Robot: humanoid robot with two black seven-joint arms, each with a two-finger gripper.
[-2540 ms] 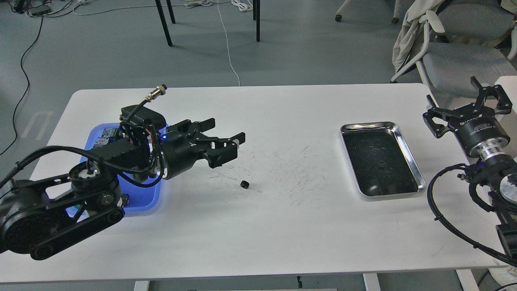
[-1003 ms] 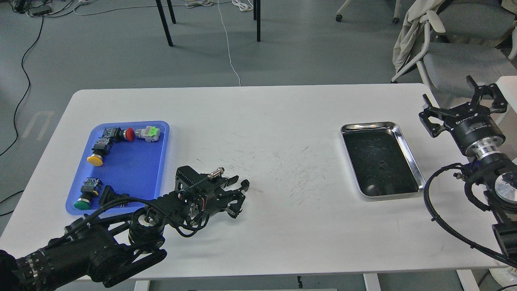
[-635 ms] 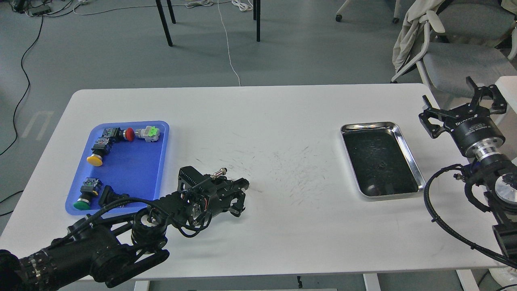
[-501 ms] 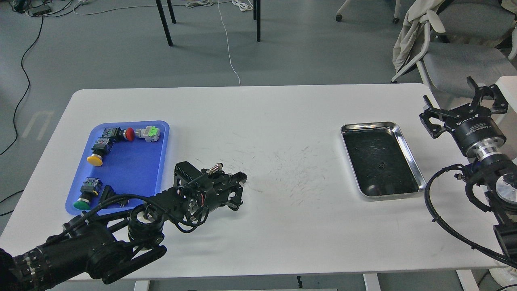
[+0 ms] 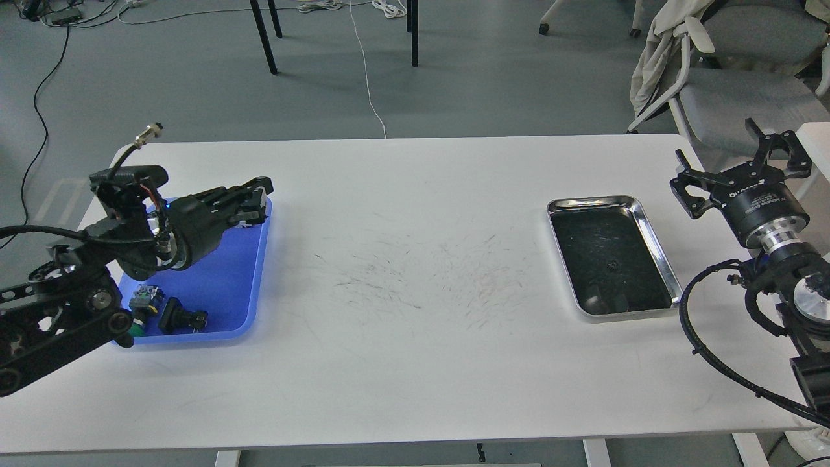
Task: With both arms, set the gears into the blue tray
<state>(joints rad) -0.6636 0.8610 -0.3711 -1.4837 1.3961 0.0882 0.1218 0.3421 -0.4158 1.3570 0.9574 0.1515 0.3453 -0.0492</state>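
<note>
My left gripper (image 5: 258, 198) hangs over the far right corner of the blue tray (image 5: 220, 285). Its fingers are pressed together, and no gear shows between them. The table spot where a gear lay holds nothing. No gear lies on the dark floor of the silver tray (image 5: 656, 243). My right gripper (image 5: 734, 159) stands open beyond the table's right edge, to the right of that silver tray, with nothing between its fingers.
A green-capped push button (image 5: 139, 303) and a black part (image 5: 181, 318) lie at the blue tray's near end; my left arm hides its other contents. An office chair (image 5: 746, 78) stands behind the table's far right corner. The white tabletop (image 5: 415, 285) carries fine dark scratches.
My left gripper shut around the gear on the table's middle, then rose and swung left to above the blue tray. The gear is gone from the table. The right arm barely moved.
</note>
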